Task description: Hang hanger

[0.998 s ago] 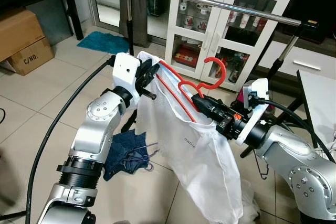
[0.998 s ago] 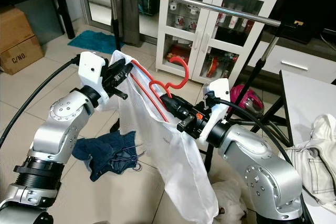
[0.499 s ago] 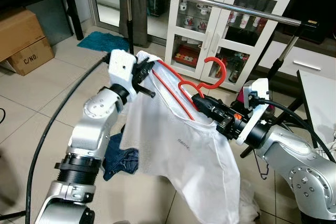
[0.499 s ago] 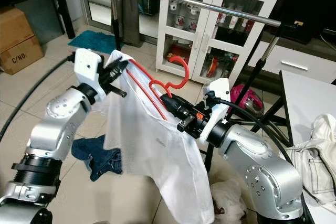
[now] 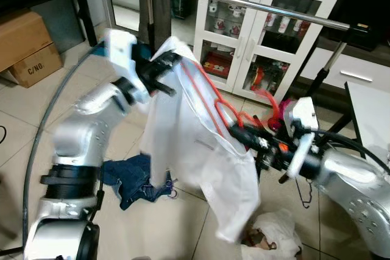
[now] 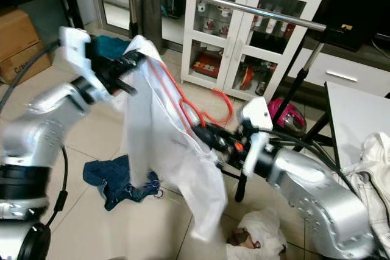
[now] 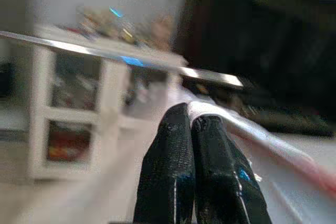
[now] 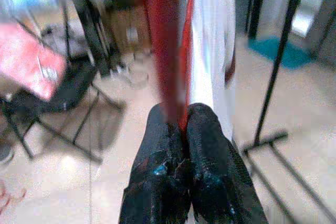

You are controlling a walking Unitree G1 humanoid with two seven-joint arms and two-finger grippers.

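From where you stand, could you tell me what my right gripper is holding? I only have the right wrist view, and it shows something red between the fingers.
Observer: The right gripper is shut on the red hanger, near its neck, with a white shirt draped over it.
Operator: Thank you. Is the hook on the rail yet?
Observer: No. The hook sits well below the metal rail.
Operator: And where is the left gripper, please?
Observer: The left gripper is shut on the shirt's upper end, holding it up at the hanger's far tip.
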